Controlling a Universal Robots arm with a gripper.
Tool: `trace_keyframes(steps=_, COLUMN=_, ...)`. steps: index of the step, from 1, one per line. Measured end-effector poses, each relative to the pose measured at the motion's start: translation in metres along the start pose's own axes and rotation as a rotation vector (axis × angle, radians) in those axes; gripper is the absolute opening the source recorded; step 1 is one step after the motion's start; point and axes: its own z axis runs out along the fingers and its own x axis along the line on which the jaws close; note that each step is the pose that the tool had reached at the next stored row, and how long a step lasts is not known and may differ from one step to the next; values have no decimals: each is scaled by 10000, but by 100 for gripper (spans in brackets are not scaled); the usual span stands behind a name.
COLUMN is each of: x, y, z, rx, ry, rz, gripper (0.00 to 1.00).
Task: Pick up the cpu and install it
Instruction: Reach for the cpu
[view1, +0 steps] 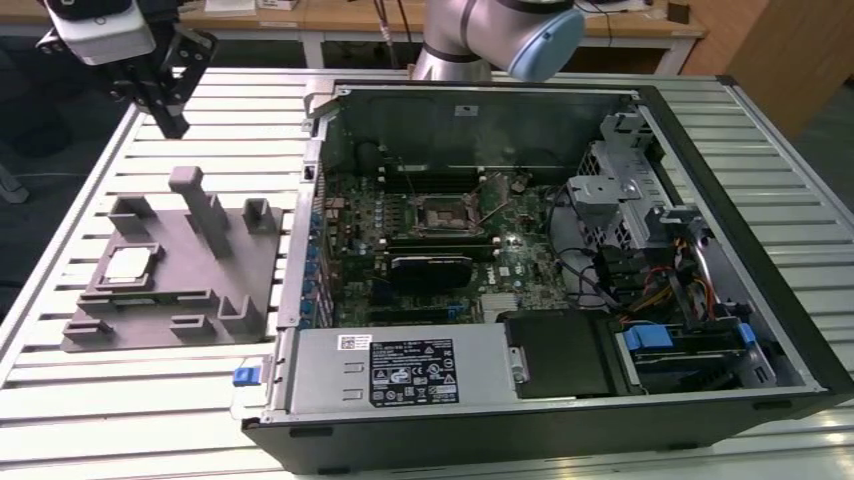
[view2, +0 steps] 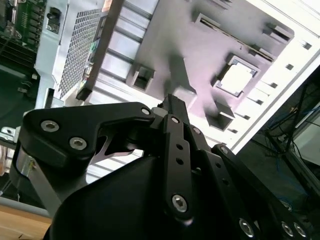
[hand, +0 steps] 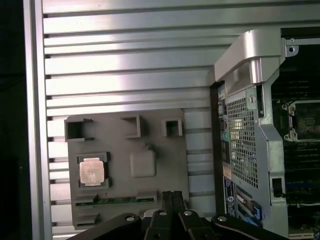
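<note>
- At the exterior view's left, the cpu (view1: 127, 265) lies flat in a square recess of the grey moulded tray (view1: 200, 295) on the slatted table (view1: 80, 400). Both wrist views show its metal top facing up; any marking on it is too small to read.
- The gripper (view1: 174, 122) hangs over the table near the tray's far end, fingers clenched on nothing and well apart from the cpu.
- To the right, the open computer case (view1: 731, 205) holds the motherboard and its empty CPU socket (view1: 441, 213).
- Nearer the camera, the power supply has a printed label (view1: 411, 372).
</note>
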Motion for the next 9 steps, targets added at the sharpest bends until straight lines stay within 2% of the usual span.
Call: trace_keyframes(steps=9, x=261, y=-20, z=6, rx=0, ry=0, rz=0, gripper=11)
